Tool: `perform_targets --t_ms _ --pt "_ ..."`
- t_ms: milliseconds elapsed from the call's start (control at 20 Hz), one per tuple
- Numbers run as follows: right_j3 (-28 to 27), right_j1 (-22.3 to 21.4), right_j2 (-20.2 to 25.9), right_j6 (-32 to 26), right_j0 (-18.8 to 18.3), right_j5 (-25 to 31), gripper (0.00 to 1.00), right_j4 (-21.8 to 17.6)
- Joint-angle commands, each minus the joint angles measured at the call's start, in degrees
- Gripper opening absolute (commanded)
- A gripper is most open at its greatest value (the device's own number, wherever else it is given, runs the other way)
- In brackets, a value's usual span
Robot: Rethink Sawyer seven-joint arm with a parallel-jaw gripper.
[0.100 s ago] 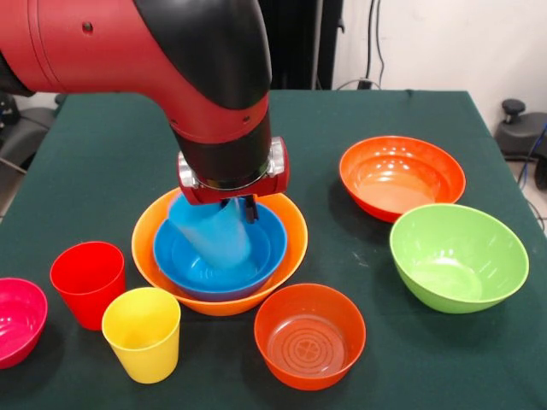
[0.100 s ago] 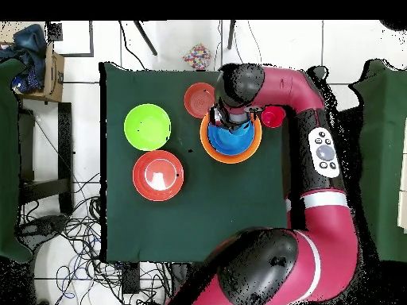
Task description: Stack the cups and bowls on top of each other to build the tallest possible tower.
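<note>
Blue bowl (image 1: 218,256) sits nested inside the pale orange bowl (image 1: 291,243) near the table's (image 1: 111,171) middle. Above them the gripper (image 1: 242,209) is letting go of a light blue cup (image 1: 209,232), tilted, its base down in the blue bowl

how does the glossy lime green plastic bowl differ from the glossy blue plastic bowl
The lime green bowl stands alone on the green table; the blue bowl sits nested in the large pale orange bowl. The lime green bowl is empty; the blue bowl has a light blue cup in it, beneath the gripper. Both are upright.
</note>
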Motion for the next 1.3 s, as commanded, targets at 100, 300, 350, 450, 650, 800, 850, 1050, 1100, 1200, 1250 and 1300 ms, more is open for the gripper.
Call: perform_targets --t_ms 100,300,350,450,650,800,850,1050,1100,1200,1250,1300 --pt "1.56 -0.29 -1.61 0.94 1.15 -3.52 1.0 0.3" --pt "0.65 0.22 -1.38 -1.47 1.03 -1.56 1.0 0.21" --pt "0.9 0.11 -1.4 -1.52 0.97 -1.75 1.0 0.23" --pt "0.91 -0.19 -1.36 -1.52 1.03 -1.95 1.0 0.23" --pt "0.71 -0.43 -1.2 -1.71 1.0 -1.81 1.0 0.38" --pt "0.46 -0.34 -1.03 -1.75 1.09 -1.72 1.0 0.5" --pt "0.42 -0.36 -1.02 -1.73 1.1 -1.65 1.0 0.53" --pt "0.0 -0.29 -0.98 -1.96 1.08 -1.48 1.0 0.59" --pt "-0.32 -0.24 -0.88 -2.05 1.11 -1.21 1.0 0.68" --pt "0.37 -0.97 -0.72 -2.17 0.79 -1.1 1.0 1.14" --pt "0.65 -1.31 -0.63 -2.23 0.65 -0.97 1.0 1.36" --pt "1.36 -2.16 -0.4 -2.38 0.3 -0.75 1.0 1.93"
